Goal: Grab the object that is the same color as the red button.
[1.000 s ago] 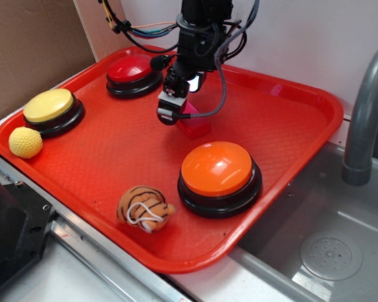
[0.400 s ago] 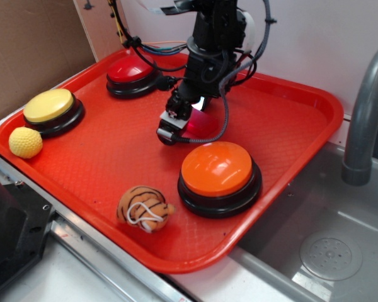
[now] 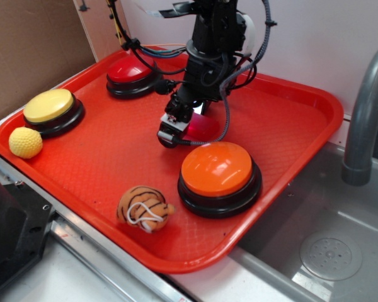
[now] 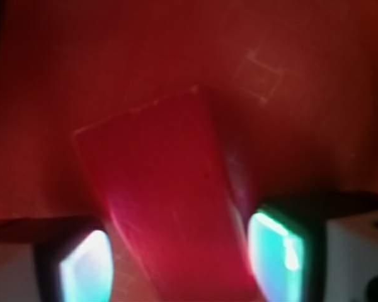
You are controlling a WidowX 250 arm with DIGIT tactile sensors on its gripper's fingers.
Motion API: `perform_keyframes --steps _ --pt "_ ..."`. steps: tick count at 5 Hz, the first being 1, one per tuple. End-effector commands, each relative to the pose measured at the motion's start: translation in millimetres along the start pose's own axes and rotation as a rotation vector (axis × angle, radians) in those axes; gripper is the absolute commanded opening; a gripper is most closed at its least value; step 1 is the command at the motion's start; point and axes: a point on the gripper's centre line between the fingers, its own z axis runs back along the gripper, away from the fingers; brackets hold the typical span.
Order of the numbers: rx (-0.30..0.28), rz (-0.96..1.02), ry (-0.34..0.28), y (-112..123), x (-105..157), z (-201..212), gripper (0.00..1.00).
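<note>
The orange button (image 3: 220, 171) stood just beside the gripper (image 3: 179, 123) on the near side, leaving little room there. The red button (image 3: 133, 72) was near behind. The tray (image 3: 101, 151) toward the yellow button (image 3: 51, 107) lay open.

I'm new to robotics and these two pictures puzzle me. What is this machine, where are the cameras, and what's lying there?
It's a robot arm. One camera watches from outside; the other sits at the wrist, looking down between the fingertips. A red tray holds a red button, a yellow button, an orange button, a yellow ball and a striped toy. The tool is lowered with open fingers on either side of a small red block, not yet squeezing it.
</note>
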Motion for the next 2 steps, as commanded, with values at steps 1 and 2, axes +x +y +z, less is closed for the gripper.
perform_keyframes --steps 1,2 --pt "-0.015 0.305 -0.132 -15.1 -25.7 58.5 0.0" --pt "-0.023 0.557 -0.188 -18.4 -64.1 98.0 0.0"
